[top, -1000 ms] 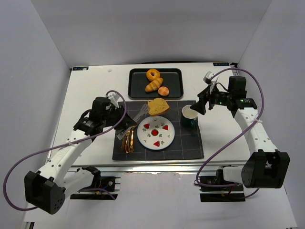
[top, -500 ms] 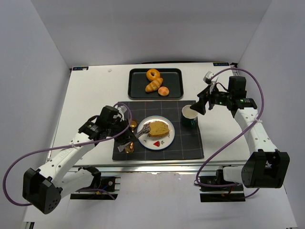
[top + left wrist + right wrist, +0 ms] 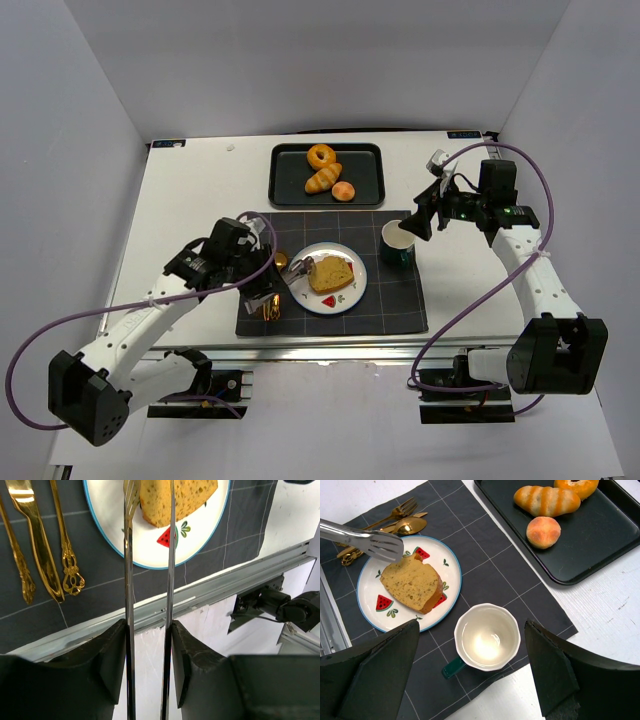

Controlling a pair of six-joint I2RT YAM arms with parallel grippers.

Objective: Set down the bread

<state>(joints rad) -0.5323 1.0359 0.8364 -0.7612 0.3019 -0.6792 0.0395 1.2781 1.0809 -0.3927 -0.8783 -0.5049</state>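
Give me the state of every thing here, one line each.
left gripper: part open, tongs still between its fingers
tongs: tips at the bread's edge
bread: lying on the plate
cup: upright, empty
tray: holding three pastries
right gripper: open, over the cup

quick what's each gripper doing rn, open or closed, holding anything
Left gripper: part open, still holding the tongs, their tips at the bread slice on the plate.
Right gripper: open, holding nothing, near the cup.
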